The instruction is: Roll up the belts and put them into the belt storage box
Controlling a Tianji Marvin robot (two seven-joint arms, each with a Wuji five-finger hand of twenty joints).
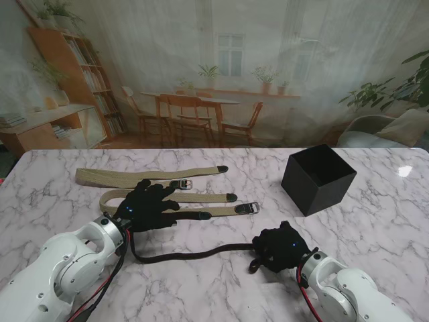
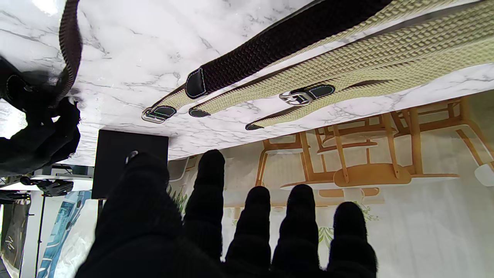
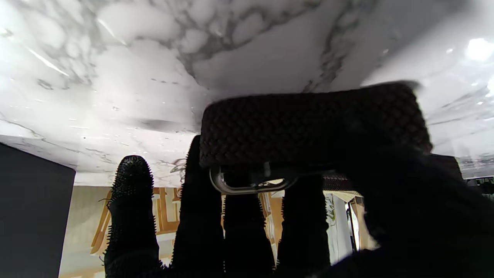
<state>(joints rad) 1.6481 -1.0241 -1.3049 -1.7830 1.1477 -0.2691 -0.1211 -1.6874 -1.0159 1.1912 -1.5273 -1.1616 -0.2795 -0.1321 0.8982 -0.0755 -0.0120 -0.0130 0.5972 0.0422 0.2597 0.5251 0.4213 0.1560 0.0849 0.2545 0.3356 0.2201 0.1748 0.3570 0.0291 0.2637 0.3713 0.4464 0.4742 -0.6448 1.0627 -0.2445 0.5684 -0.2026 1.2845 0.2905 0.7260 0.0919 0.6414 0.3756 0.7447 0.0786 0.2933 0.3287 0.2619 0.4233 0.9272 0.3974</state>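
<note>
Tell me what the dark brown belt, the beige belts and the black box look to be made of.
Dark brown belt: braided woven webbing, matte, with a stitched leather-like tip and a shiny metal buckle.
Beige belts: the same plaited weave, dark tips.
Black storage box: smooth matte walls, possibly plastic or card; I cannot tell which.

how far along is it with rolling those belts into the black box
Nothing looks finished: no belt can be seen in the black box. In hand: the right hand grips the buckle end of the dark belt, while the left hand hovers open above the beige belts. Left: rolling and boxing it, then the two beige belts lying flat farther from me.
</note>
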